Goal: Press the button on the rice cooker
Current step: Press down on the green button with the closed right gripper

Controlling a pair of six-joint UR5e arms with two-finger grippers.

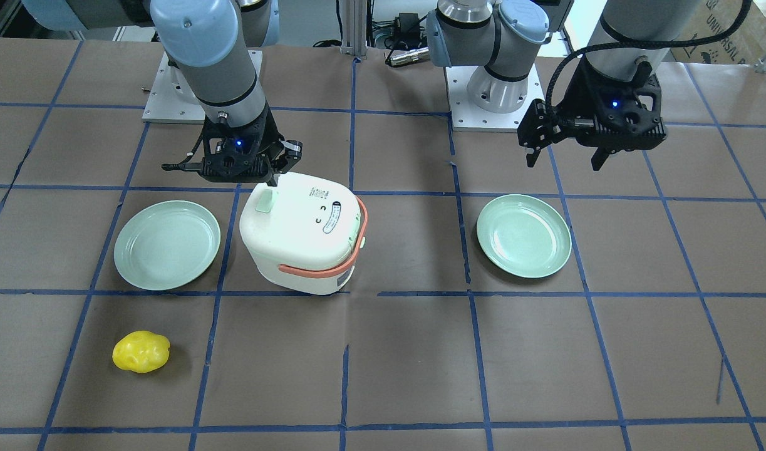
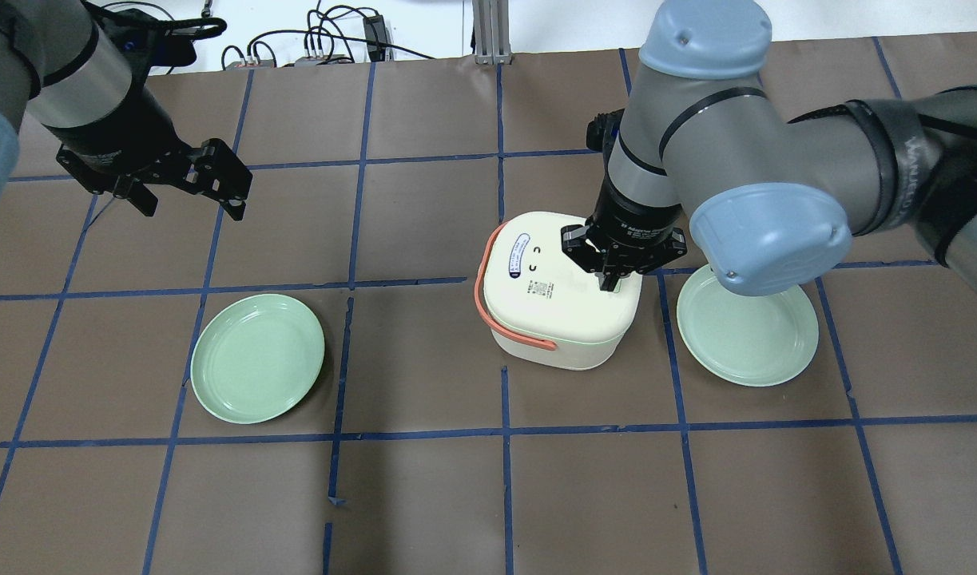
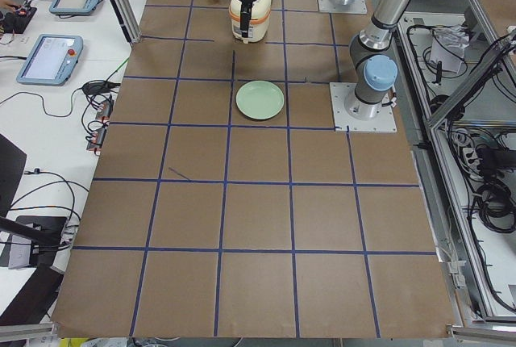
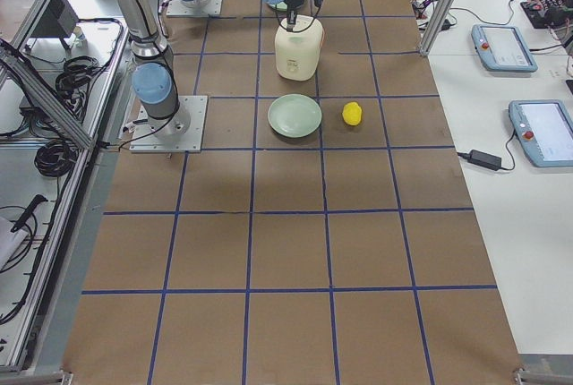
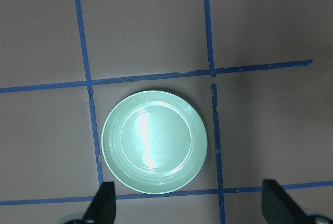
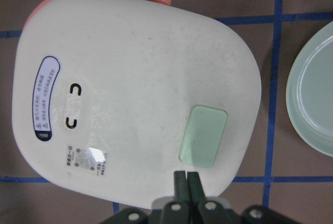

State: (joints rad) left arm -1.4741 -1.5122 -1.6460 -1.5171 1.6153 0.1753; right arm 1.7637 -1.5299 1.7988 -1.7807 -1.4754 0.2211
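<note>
The white rice cooker (image 1: 301, 232) with its salmon-orange handle stands mid-table, lid shut; it also shows in the overhead view (image 2: 560, 303) and the right wrist view (image 6: 130, 104). The pale mint-green button (image 6: 203, 135) sits at the lid's edge (image 1: 265, 200). My right gripper (image 6: 186, 178) is shut, fingertips together, pointing down over the lid's edge just beside the button (image 1: 273, 180); in the overhead view it (image 2: 613, 281) hides the button. I cannot tell whether it touches the lid. My left gripper (image 5: 190, 208) is open and empty, held high above a plate (image 2: 192, 206).
One mint-green plate (image 2: 258, 358) lies below my left gripper (image 5: 154, 140). A second plate (image 2: 748, 327) lies right beside the cooker on my right (image 6: 317, 109). A yellow lumpy object (image 1: 141, 351) lies near the second plate. Blue tape lines grid the brown table.
</note>
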